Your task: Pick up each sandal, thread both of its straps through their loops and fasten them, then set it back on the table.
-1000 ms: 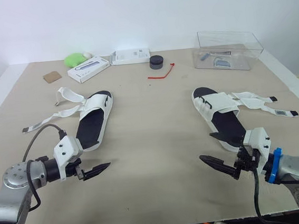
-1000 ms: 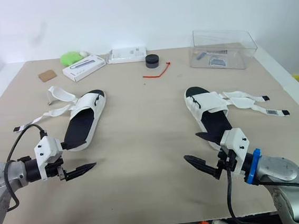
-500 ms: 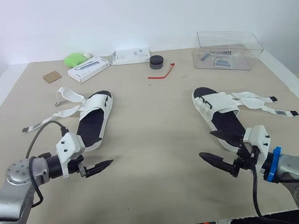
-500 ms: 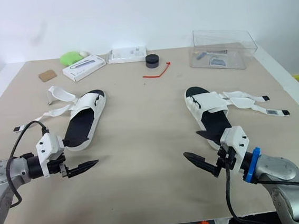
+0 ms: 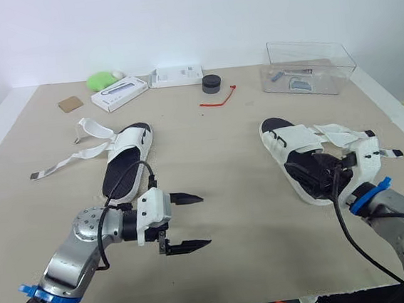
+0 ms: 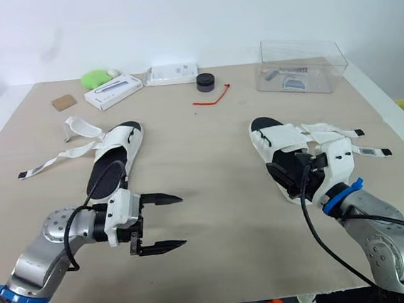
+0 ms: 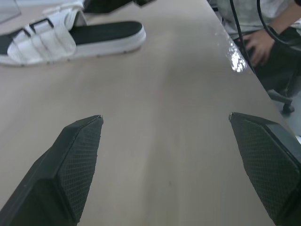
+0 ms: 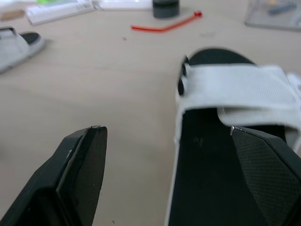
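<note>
The left sandal (image 5: pixel 126 164), white with a black footbed, lies at the table's left with both straps (image 5: pixel 61 163) loose and spread to its left. The right sandal (image 5: pixel 292 145) lies at the right, its two straps (image 5: pixel 349 138) loose and spread to its right. My left gripper (image 5: pixel 206 220) hovers open over bare table (image 7: pixel 160 94) near the middle front, nothing between its fingers. My right gripper (image 8: pixel 167 127) is open at the heel of the right sandal (image 8: pixel 235 94). One finger is over the footbed, the other over the table beside it.
Along the far edge are a clear plastic box (image 5: pixel 309 66), a black round lid (image 5: pixel 211 85), a red tie (image 5: pixel 219 99), two white boxes (image 5: pixel 118 93), a green object (image 5: pixel 100 80) and a cork coaster (image 5: pixel 71 103). A person's hand (image 7: pixel 261 44) rests beyond the table's front edge.
My left gripper swung from the front left toward the table's middle and its fingers stayed open. My right gripper moved from the front of the table up to the right sandal's heel.
</note>
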### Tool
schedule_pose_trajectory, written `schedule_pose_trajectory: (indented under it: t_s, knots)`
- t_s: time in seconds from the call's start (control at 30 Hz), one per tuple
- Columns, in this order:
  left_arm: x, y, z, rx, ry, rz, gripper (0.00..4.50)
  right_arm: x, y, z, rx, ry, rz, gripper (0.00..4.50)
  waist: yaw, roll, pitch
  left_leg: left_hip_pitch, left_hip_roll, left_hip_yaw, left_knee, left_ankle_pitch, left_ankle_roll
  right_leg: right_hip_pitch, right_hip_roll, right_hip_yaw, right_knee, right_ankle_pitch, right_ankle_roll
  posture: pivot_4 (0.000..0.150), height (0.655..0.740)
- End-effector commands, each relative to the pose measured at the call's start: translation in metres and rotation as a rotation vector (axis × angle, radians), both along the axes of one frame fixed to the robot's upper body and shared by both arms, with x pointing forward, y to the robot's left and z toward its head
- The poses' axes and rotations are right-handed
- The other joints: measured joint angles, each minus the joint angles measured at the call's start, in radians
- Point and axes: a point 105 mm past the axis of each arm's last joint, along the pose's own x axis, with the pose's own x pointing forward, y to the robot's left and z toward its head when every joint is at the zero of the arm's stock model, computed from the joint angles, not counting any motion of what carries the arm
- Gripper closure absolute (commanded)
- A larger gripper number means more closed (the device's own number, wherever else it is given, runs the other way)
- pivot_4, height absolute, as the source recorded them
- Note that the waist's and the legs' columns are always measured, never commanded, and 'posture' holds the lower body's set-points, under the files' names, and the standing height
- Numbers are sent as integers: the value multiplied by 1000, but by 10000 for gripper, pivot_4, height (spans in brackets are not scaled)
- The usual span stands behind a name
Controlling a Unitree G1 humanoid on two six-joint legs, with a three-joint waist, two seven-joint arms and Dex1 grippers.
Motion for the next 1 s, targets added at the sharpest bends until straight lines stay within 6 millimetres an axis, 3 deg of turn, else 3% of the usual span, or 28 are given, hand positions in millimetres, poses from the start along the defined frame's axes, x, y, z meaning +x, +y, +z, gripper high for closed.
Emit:
schedule_pose_trajectory:
  t_s: [0.03, 0.23, 0.43, 0.6, 0.7, 0.97, 1.0]
  knots:
    - [0, -7, 8, -20, -50, -36, 540, 5, 14, 3, -16, -29, -1, 0, -1, 0, 0, 0, 0, 0, 0, 0, 0, 0, 1, 1, 0, 0, 0, 1500, 7400]
    - [3, -7, 8, -17, -53, -37, 540, 21, 10, -9, -21, -19, -76, 0, -1, 0, 0, 0, 0, 0, 0, 0, 0, -1, 1, 1, 0, 0, 0, 1500, 7400]
    - [0, -5, 6, -16, -48, -20, 540, 40, 7, -4, -29, -56, -102, 0, -2, 0, 0, 0, -1, 1, 0, 0, 0, -1, -1, 3, 0, 0, 1, 1500, 7400]
    - [-1, -4, 4, -18, -47, 5, 540, 46, 17, -6, -30, -56, -60, 0, -1, 0, 0, 0, 0, 1, 0, 0, 1, -1, 0, 2, 0, 0, 0, 1500, 7400]
    - [-1, -4, 4, -21, -45, 17, 0, 49, 23, -8, -26, -56, -48, 7847, -2, 0, 0, 0, 0, 1, 0, 0, 1, -1, 1, 3, 0, 0, 0, 1500, 7400]
    - [0, -4, 1, -22, -43, 42, 0, 54, 23, -12, -43, -61, -49, 44823, -2, 0, 0, 0, 0, 1, 0, 0, 1, -2, 0, 3, 0, 0, 1, 1500, 7400]
    - [0, -3, 0, -21, -43, 45, 0, 55, 22, -12, -48, -63, -51, 44823, -2, 0, 0, 0, 0, 1, 0, 0, 1, -2, 0, 3, 0, 0, 0, 1500, 7400]
